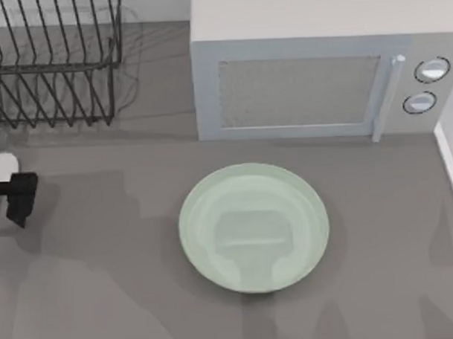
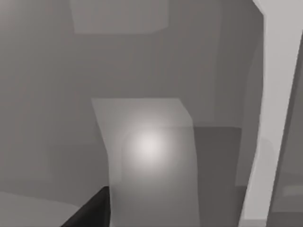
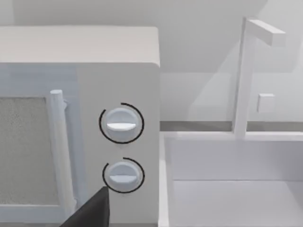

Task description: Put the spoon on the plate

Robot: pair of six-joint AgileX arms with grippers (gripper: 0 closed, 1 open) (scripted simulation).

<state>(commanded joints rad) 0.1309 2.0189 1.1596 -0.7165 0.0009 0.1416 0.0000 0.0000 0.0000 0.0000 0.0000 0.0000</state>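
The plate is a large, round, pale mint-green dish lying flat on the grey table, just in front of the microwave. It holds nothing. The white spoon is partly in view at the far left edge, by my left gripper. My left gripper is a dark shape at the table's far left edge, well to the left of the plate and level with its far rim. A dark corner of it pokes into the left wrist view over blurred grey surfaces. A dark corner of my right gripper appears in the right wrist view, in front of the microwave's knobs.
A white microwave stands behind the plate, with its door handle and two knobs on the right. A black wire dish rack fills the back left. A white sink basin with a tap lies right of the microwave.
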